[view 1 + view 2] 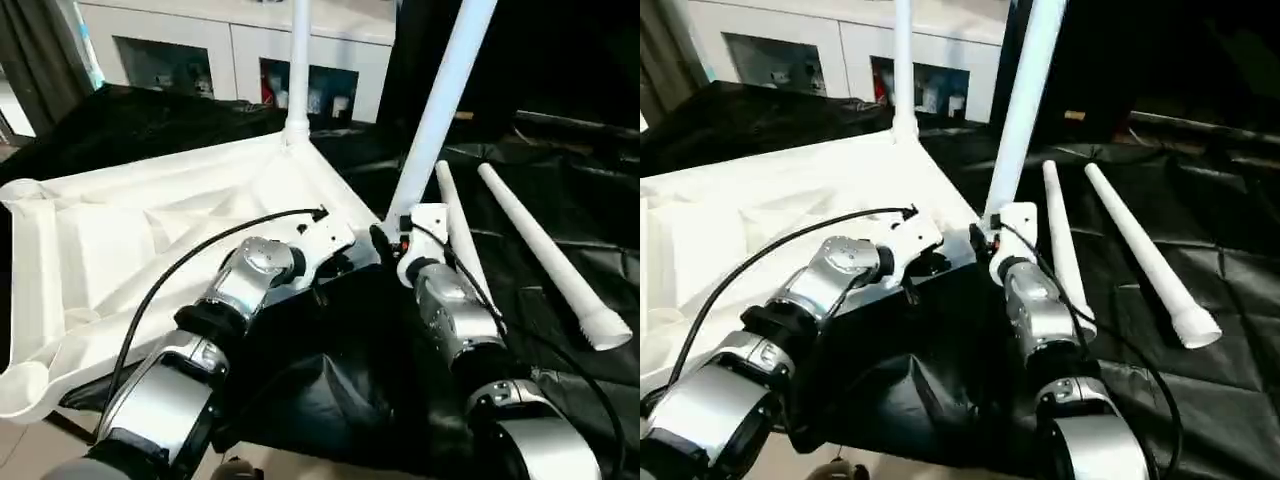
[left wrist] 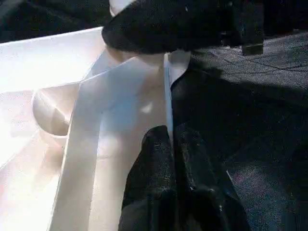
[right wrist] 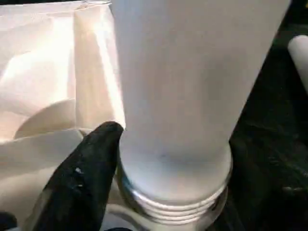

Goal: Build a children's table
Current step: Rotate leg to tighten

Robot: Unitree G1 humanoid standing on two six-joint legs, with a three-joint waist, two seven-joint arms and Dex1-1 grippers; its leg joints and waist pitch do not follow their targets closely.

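Note:
The white table top lies upside down on a black cloth, ribbed side up. One leg stands upright in its far corner socket. At the near right corner a second leg leans to the right. My right gripper is closed around its thick lower end, with one black finger pressed against it. The leg's threaded end still shows at the corner. My left gripper is shut on the thin rim wall of the table top, just left of that corner.
Two loose legs lie on the black cloth to the right of my right arm. A white glass-door cabinet stands behind the work. The cloth's near edge hangs toward me.

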